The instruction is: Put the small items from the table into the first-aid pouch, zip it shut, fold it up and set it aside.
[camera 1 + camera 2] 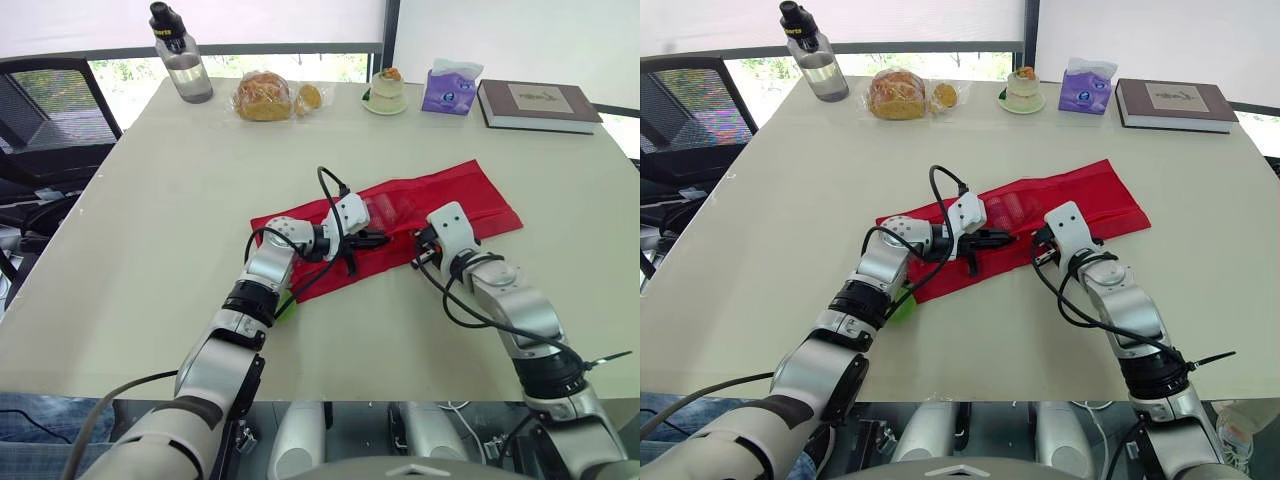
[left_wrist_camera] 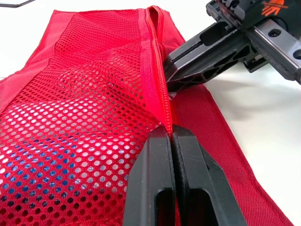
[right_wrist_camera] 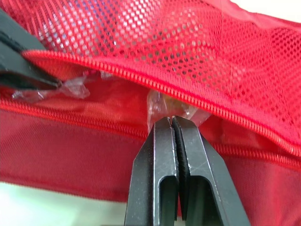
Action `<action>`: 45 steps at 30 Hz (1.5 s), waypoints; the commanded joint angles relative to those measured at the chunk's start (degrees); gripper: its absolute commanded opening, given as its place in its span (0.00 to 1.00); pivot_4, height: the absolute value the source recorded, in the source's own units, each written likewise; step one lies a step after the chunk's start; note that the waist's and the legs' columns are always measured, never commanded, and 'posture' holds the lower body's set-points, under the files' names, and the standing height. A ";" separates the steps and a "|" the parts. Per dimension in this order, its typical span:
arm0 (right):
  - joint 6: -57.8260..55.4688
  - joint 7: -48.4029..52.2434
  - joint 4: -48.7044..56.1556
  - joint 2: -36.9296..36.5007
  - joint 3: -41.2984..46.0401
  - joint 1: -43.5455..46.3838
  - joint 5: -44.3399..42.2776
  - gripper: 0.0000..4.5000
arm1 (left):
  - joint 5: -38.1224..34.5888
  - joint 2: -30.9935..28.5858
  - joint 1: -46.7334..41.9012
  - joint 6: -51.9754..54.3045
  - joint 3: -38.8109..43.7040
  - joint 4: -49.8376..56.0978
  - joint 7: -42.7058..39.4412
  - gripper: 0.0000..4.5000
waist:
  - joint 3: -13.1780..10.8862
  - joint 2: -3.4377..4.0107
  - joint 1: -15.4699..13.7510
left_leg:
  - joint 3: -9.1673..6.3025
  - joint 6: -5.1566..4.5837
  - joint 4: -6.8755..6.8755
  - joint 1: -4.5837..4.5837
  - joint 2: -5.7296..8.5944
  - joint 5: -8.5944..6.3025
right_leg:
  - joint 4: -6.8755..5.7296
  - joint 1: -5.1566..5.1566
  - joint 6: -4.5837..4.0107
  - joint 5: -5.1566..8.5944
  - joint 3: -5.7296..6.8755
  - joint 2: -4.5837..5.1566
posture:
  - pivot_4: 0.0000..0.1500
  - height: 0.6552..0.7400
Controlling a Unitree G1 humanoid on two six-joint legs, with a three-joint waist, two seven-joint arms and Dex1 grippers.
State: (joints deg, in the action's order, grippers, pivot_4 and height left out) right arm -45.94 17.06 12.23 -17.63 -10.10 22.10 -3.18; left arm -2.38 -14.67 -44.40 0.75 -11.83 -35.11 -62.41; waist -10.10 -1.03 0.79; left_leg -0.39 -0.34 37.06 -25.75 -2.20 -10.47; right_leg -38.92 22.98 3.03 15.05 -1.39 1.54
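Note:
The red first-aid pouch (image 1: 460, 195) lies unfolded across the middle of the table, its mesh pocket (image 2: 84, 117) unzipped. My left gripper (image 1: 376, 239) is shut on the pocket's upper zipper edge (image 2: 157, 80) and holds it lifted. Just to its right, my right gripper (image 1: 419, 252) is shut on a small clear-wrapped item (image 3: 162, 104) at the pocket's mouth, between the two zipper rows. Other clear wrappers (image 3: 70, 89) show inside the opening. A small green item (image 1: 287, 308) lies on the table under my left forearm, partly hidden.
Along the far edge stand a water bottle (image 1: 181, 55), bagged bread (image 1: 264, 97), a small cake on a plate (image 1: 385, 90), a purple tissue pack (image 1: 450, 88) and a book (image 1: 538, 105). An office chair (image 1: 50, 110) is at the far left.

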 commanded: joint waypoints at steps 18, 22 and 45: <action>12.90 -1.01 -14.16 5.73 0.25 9.65 2.94 0.02 | -0.77 -0.71 1.06 -0.30 -0.19 3.74 -0.19 0.00 | -0.01 0.01 0.07 | 0.02 0.00 -0.06 0.00 0.00 0.00 | 0.02 0.01 0.00 0.00 -0.01 0.00 | 1.00 1.00; 11.87 0.76 -9.78 4.62 0.40 6.50 2.02 0.02 | -0.77 -1.18 1.44 -0.58 0.04 3.71 -0.18 0.00 | -0.01 0.01 0.05 | 0.00 0.00 -0.06 0.01 0.00 0.00 | 0.00 0.02 0.00 0.00 0.00 0.00 | 1.00 1.00; 19.02 20.09 24.09 -3.68 19.60 -25.27 -27.47 0.02 | 1.50 -14.28 -5.95 -15.94 0.73 -12.70 -12.50 0.00 | -0.01 0.01 0.18 | 0.02 0.01 -0.21 0.08 -0.07 0.00 | 0.04 0.04 -0.01 0.02 -0.04 -0.07 | 1.00 1.00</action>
State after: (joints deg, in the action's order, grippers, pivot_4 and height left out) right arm -28.47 35.77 33.32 -20.51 7.83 -2.81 -28.54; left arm -0.65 -27.77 -49.72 -14.29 -11.83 -47.96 -73.57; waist -10.11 -1.02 0.97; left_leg -0.36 -0.33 36.85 -25.67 -2.27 -10.47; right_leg -38.89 23.03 3.02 15.07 -1.43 1.46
